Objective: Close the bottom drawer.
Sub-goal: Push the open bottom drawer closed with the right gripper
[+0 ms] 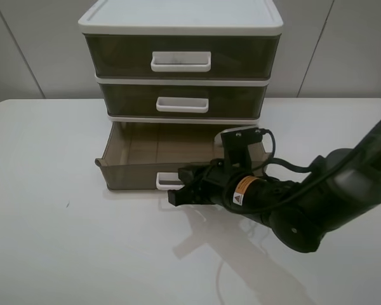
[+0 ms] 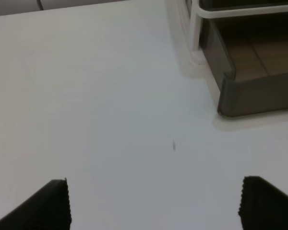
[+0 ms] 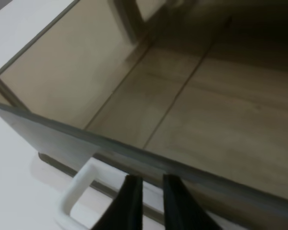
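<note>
The bottom drawer (image 1: 136, 166) is pulled out of the white-framed unit (image 1: 181, 25); it is brown-olive, translucent and empty. Its white loop handle (image 1: 164, 182) faces the front. My right gripper (image 1: 180, 192) sits at the drawer's front, covering the right part of the handle. In the right wrist view its fingers (image 3: 129, 203) stand close together against the drawer front (image 3: 62, 139), overlapping the handle (image 3: 77, 191), holding nothing. My left gripper (image 2: 156, 203) is open and empty above bare table, with the drawer's corner (image 2: 259, 96) off to one side. It is out of the exterior view.
The middle drawer (image 1: 183, 100) and the taller top drawer (image 1: 181, 56) are pushed in. The unit stands at the back of the white table (image 1: 63, 254). The right arm (image 1: 317, 203) reaches in from the right, with a cable looping over the drawer's right corner.
</note>
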`<state>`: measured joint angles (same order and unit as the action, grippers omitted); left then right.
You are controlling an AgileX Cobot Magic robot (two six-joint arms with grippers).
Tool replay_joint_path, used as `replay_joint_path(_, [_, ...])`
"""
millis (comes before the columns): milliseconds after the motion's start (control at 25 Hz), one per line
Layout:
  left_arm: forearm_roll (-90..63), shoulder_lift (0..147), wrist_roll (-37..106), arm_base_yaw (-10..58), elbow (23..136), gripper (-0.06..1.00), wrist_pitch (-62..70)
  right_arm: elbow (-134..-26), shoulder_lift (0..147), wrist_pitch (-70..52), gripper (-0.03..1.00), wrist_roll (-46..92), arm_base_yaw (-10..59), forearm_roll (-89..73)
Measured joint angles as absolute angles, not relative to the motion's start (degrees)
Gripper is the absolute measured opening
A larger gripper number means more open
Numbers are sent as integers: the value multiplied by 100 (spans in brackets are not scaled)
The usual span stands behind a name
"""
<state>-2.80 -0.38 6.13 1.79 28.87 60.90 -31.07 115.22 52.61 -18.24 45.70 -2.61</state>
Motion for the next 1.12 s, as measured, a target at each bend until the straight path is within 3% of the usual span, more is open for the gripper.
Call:
replay_joint_path(680, [-280, -38, 613, 179, 2887, 72, 6090, -3876, 11737, 4762, 2, -1551, 4570, -1441])
replay_joint_path(1120, [-280, -38, 613, 179, 2887, 72, 6090, -4422, 12244, 5059, 2, -1527, 4570, -2136])
